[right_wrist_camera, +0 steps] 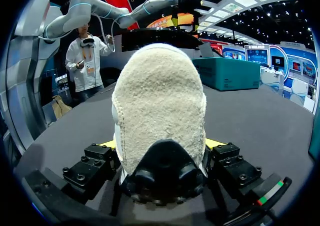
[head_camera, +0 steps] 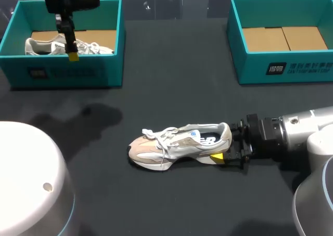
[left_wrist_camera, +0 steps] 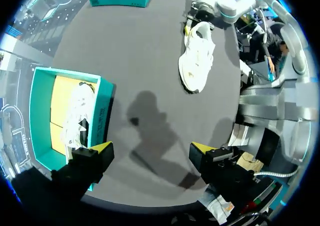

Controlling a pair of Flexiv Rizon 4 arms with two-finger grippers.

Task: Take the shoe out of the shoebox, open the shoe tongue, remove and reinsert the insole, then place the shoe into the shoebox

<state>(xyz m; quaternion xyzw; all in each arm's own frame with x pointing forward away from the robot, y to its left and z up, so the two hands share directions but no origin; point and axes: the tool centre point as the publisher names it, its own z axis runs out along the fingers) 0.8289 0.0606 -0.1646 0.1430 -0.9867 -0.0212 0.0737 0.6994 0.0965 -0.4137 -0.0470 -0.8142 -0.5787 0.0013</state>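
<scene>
Teal left shoebox (head_camera: pixel 62 72) at the far left of the tabletop (head_camera: pixel 171 79) holds a second shoe (head_camera: pixel 39 46); the right shoebox (head_camera: pixel 281 69) at far right shows only its cardboard floor. Head view: the shoe (head_camera: pixel 171 145) lies mid-tabletop, well apart from both boxes, toe toward the left arm's side, laces done up, tongue not lifted, insole visible through the opening. Right pincer (head_camera: pixel 229 151) is at the heel, one yellow tip against the sole edge. Left pincer (head_camera: pixel 72 51) hangs over the tabletop, beside the left shoebox.

Left wrist view: the left pincer is wide open with nothing between the fingertips (left_wrist_camera: pixel 102 147). The left shoebox lies just beside one finger; the shoe is far ahead.

Right wrist view: the fuzzy heel fills the gap, fingers (right_wrist_camera: pixel 90 168) pressed on both sides, so it looks clamped on the heel, narrow hold only.

Risks, as judgement:
- The heel-only grip could let the toe droop or swing if the shoe is lifted.
- The soft collar may squash and slip out.
- The left arm is far off, so working the tongue one-armed could drag the shoe across the tabletop.
- Tied laces may block the tongue and insole.
- A left pincer descent could hit the box wall or snag the second shoe.
</scene>
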